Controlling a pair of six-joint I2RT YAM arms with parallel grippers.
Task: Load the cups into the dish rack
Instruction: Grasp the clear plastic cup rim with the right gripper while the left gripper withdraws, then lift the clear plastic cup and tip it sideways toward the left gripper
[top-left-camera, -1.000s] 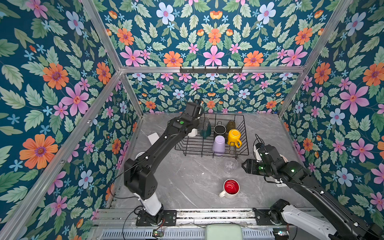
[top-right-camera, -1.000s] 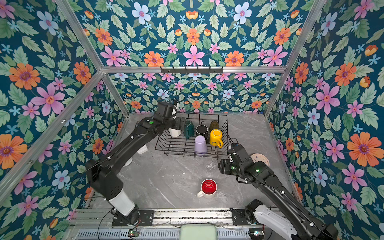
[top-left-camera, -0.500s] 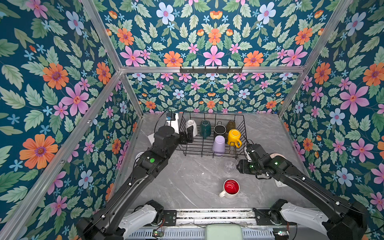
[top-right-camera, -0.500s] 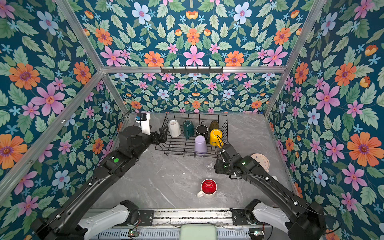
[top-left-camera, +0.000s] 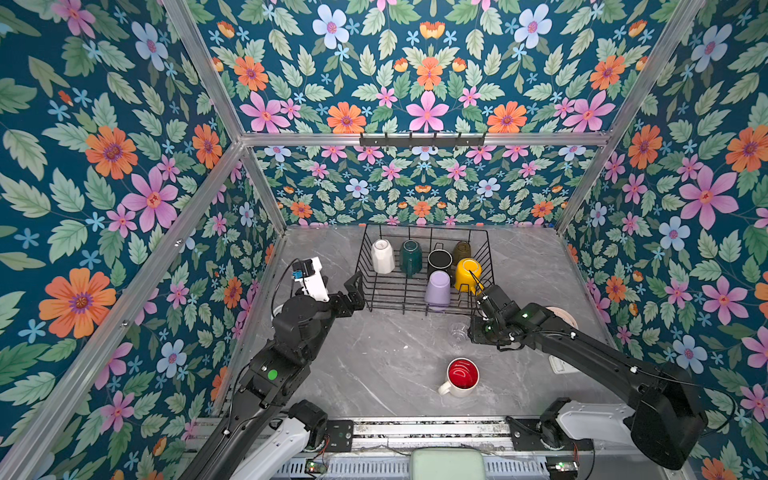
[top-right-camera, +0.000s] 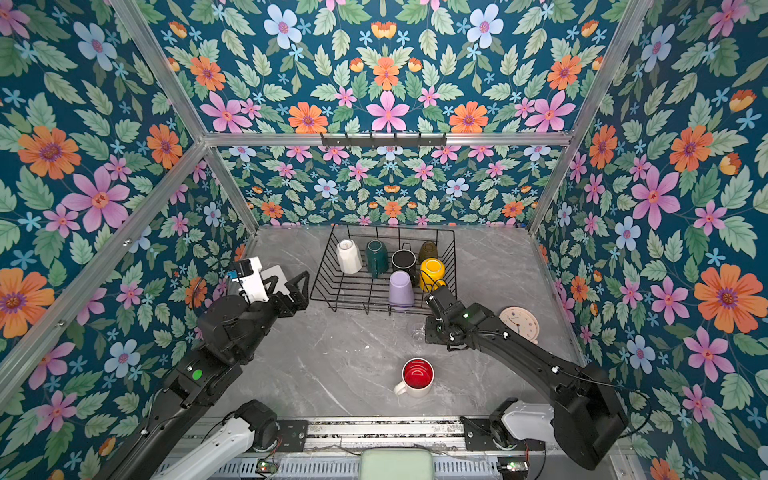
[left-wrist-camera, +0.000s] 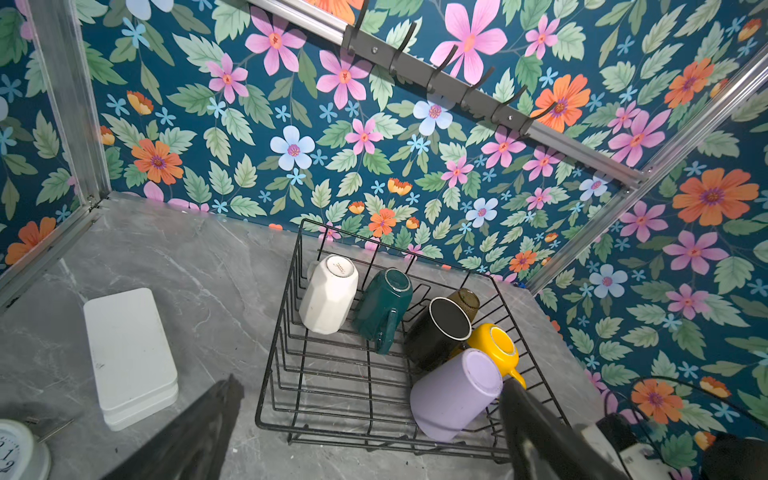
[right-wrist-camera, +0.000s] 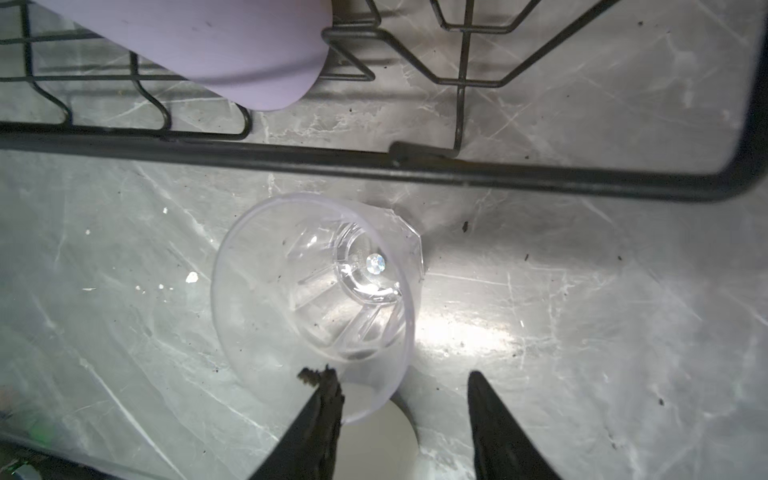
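Marble table (top-left-camera: 374, 365) | clear glass (top-left-camera: 457, 332) faint | amber tumbler (top-left-camera: 462, 250) half-hidden behind black mug (top-left-camera: 439, 259)

My left arm (top-left-camera: 291, 332) & right arm (top-left-camera: 582, 345) are matte black w/ rounded joint housings. Each has a white base shell (top-left-camera: 272, 452) and thin black cables. Left has a green status dot (top-left-camera: 272, 374) and a white cam block (top-left-camera: 311, 279) w/ blue bit. Jaws are black, tapering to points.

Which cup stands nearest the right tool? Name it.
The clear faceted glass, just outside the black wire dish rack, directly before the right tool; the white red-inside mug stands farther off.
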